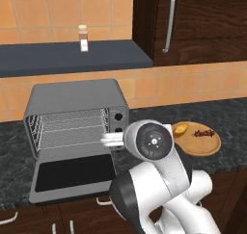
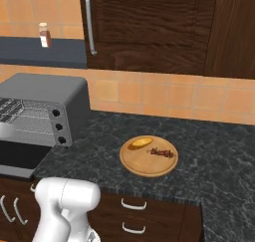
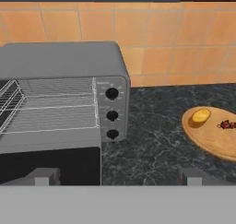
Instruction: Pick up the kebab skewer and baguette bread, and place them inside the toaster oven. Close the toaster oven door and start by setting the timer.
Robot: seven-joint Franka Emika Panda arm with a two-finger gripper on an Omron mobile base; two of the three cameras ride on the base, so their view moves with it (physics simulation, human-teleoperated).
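Your claw (image 3: 118,176) is wide open and empty, facing the toaster oven (image 3: 64,64). The skewer (image 2: 162,152) and bread (image 2: 141,143) sit off to its right on the wooden board (image 2: 149,166), skewer lying sideways.

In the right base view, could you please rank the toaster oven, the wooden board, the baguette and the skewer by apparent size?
1. toaster oven, cut off at the left edge
2. wooden board
3 and 4. baguette and skewer look about equally long; the baguette is thicker.
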